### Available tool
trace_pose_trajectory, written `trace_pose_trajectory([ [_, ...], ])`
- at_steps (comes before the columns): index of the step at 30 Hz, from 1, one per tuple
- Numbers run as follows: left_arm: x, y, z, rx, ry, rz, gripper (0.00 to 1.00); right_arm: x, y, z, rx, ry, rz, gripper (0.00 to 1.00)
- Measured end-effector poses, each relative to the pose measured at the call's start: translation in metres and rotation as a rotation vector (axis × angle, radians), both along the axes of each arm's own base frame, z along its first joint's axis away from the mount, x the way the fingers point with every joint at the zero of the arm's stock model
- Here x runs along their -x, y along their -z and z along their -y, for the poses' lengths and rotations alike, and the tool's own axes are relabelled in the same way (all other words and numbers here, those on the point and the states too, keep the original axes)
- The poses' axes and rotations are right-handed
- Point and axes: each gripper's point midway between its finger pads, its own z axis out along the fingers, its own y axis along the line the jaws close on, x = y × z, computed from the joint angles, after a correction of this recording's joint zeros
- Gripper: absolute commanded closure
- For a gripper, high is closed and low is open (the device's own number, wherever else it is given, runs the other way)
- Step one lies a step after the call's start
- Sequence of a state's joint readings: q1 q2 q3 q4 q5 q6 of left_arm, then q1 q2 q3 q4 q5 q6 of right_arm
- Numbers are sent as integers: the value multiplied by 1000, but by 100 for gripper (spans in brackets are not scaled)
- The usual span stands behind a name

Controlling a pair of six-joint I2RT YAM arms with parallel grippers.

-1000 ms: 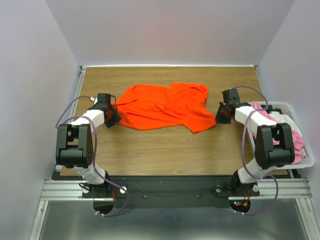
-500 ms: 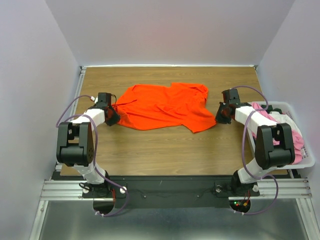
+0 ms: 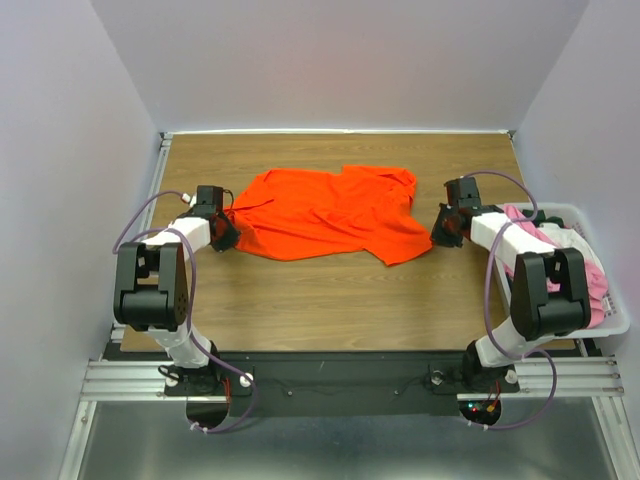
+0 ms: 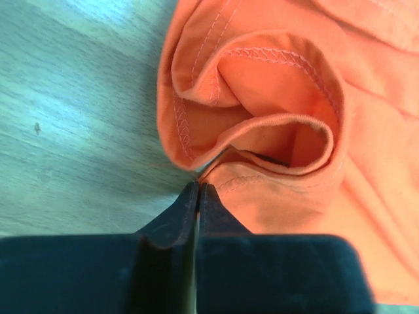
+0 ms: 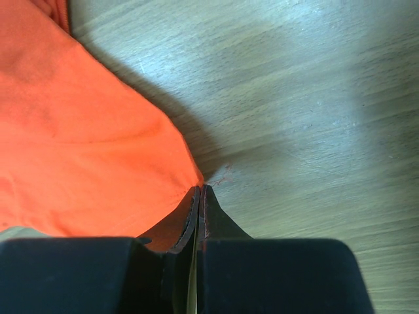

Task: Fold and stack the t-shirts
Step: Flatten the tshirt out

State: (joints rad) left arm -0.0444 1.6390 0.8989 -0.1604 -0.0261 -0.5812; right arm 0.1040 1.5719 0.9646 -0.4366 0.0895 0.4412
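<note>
Orange t-shirt (image 3: 325,212) lying crumpled on table (image 3: 330,300), pinched at both ends.
Left gripper (image 4: 198,190) and right gripper (image 5: 199,191) closed on its edges; the pinched cloth is hidden inside the jaws.

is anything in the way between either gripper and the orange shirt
Nothing visible does. The left gripper is shut on the plain orange cloth t-shirt at its left hem, the right gripper on its right corner, both low over the wooden table.
</note>
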Motion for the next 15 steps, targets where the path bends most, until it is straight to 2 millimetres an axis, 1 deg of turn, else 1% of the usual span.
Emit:
trace_pose_trajectory([
  [3,1,-1,0,-1,-1,-1,100,-1,-5,0,-2,0,16,99],
  [6,5,-8,-1,-3,-1,-3,100,-2,-12,0,-4,0,36,99],
  [9,4,-30,-4,-4,-10,22,100,-5,-29,1,-3,5,78,99],
  [11,-8,-61,-9,-3,-26,78,100,-10,-43,2,0,13,110,99],
  [12,-18,-84,-14,-2,-40,126,100,-15,-57,2,2,17,143,99],
  [13,-21,-97,-18,-2,-50,148,100,-21,-70,3,3,22,174,99],
  [14,-33,-124,-24,-3,-66,213,100,-27,-84,4,5,28,203,99],
  [15,-44,-157,-30,-6,-81,277,100,-36,-105,4,4,34,251,99],
])
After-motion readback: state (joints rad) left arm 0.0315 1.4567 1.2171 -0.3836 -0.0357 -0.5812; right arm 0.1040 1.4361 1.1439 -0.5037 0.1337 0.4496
